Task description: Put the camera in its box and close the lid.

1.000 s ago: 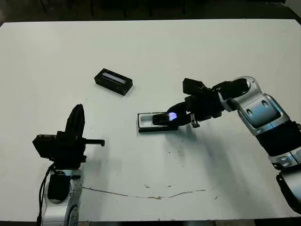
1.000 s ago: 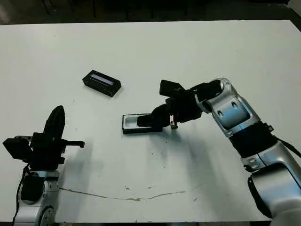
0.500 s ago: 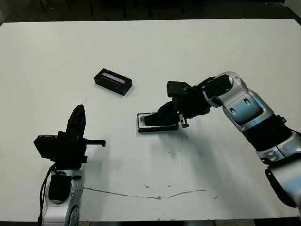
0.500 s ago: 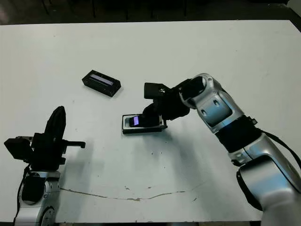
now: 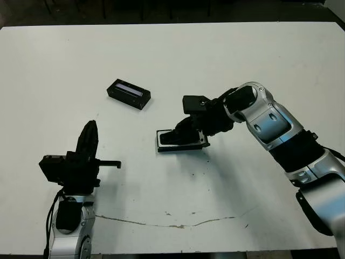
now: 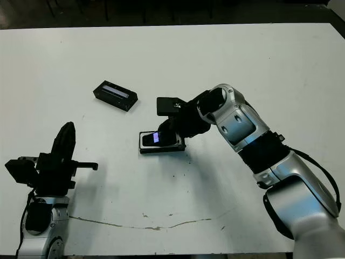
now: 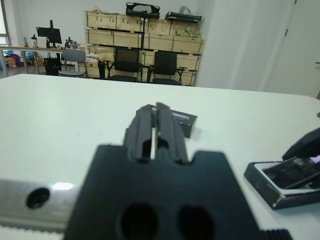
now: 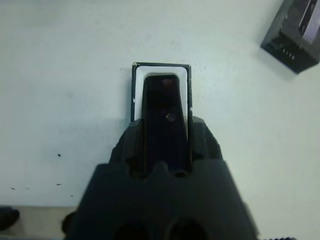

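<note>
The box, a shallow black tray with white lining, lies at the table's middle. My right gripper is shut on the camera, a slim black bar held lengthwise over the tray. Its far end dips toward the lining and a pale glossy patch shows on it. The right wrist view has the box rim framing the bar's far end. The lid, a black block with a pale strip, rests up and to the left of the box. My left gripper stands shut and holds nothing near the front left.
A thin dark crack runs along the table near its front edge. Beyond the table in the left wrist view are chairs and wooden crates.
My right gripper has carried the camera leftward and down, from the box's right end to along and into the tray. The left arm, the box and the lid have stayed put.
</note>
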Controlling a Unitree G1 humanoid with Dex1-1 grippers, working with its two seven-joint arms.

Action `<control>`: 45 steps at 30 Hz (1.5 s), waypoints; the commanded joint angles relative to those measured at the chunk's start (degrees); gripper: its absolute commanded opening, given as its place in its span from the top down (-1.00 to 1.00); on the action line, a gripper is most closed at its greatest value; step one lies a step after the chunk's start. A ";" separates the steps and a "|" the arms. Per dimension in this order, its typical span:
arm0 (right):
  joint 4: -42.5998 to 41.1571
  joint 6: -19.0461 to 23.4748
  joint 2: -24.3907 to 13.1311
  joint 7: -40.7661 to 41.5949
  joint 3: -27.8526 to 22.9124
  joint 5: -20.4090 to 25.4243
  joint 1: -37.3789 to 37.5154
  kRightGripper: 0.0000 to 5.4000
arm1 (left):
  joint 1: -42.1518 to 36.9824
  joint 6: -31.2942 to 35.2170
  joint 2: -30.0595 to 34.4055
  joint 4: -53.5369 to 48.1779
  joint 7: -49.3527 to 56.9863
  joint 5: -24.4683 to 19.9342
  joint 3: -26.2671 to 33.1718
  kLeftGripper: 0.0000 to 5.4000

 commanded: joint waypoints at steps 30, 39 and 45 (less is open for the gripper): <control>-5.55 -3.27 -8.26 5.74 -15.68 11.08 3.24 -1.00 | 1.04 0.54 0.31 1.04 -0.07 0.61 0.19 1.00; -26.86 9.99 -2.09 -23.68 -28.51 16.79 21.49 -0.96 | 0.93 1.25 0.30 0.66 0.01 0.37 0.23 1.00; -31.25 -6.95 -0.86 -38.37 -22.40 2.25 30.84 -0.61 | 0.74 1.02 0.59 0.65 -0.40 0.23 0.27 1.00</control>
